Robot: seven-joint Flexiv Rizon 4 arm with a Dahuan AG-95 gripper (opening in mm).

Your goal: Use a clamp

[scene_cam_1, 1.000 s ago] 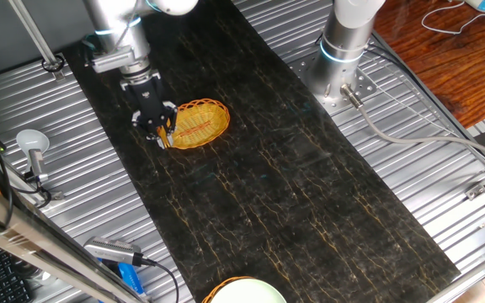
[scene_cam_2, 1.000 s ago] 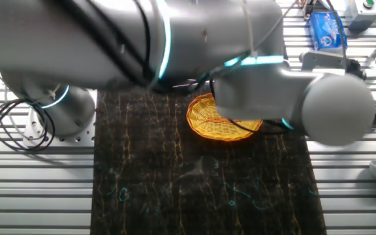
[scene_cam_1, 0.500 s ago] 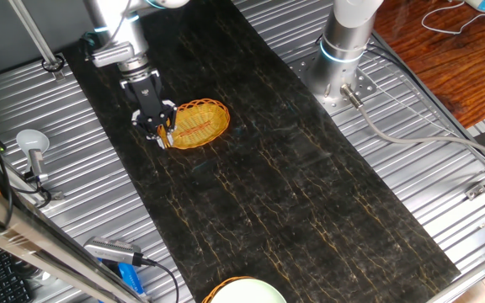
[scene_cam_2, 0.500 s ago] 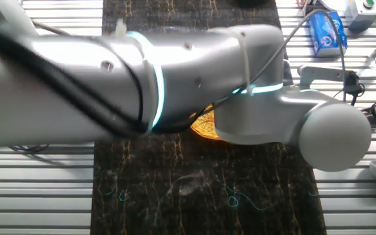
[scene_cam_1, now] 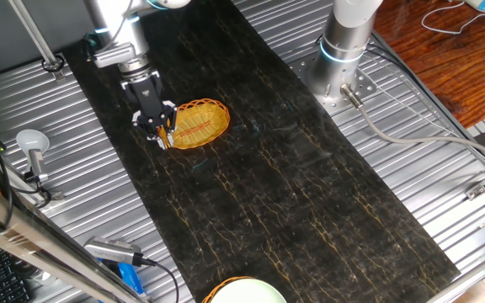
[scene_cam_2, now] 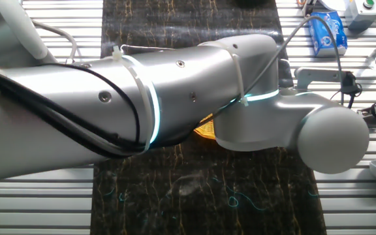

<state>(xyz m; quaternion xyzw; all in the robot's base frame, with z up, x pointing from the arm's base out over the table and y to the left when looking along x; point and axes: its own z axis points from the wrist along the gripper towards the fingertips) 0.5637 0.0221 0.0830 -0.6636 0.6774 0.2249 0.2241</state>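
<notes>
In one fixed view my gripper point(scene_cam_1: 162, 133) points down at the left rim of the oval yellow-orange woven basket point(scene_cam_1: 199, 122) on the black mat. A tiny bit of yellow-orange point(scene_cam_1: 166, 139) shows between the fingertips, right at the basket's rim; the fingers look closed on it. I cannot tell whether it is the rim itself or a clamp, or whether a clamp bites the rim. In the other fixed view my arm fills the frame and hides the gripper; only a sliver of the basket point(scene_cam_2: 203, 128) shows under it.
A second arm's base point(scene_cam_1: 343, 46) stands at the mat's far right. A white bowl in another basket point(scene_cam_1: 242, 293) sits at the mat's near end. A white ladle and a blue packet are on the left. The blue packet point(scene_cam_2: 325, 31) lies beyond the mat.
The gripper stays at the basket's left rim. The arm's upper links have swung, covering more of the other fixed view.
</notes>
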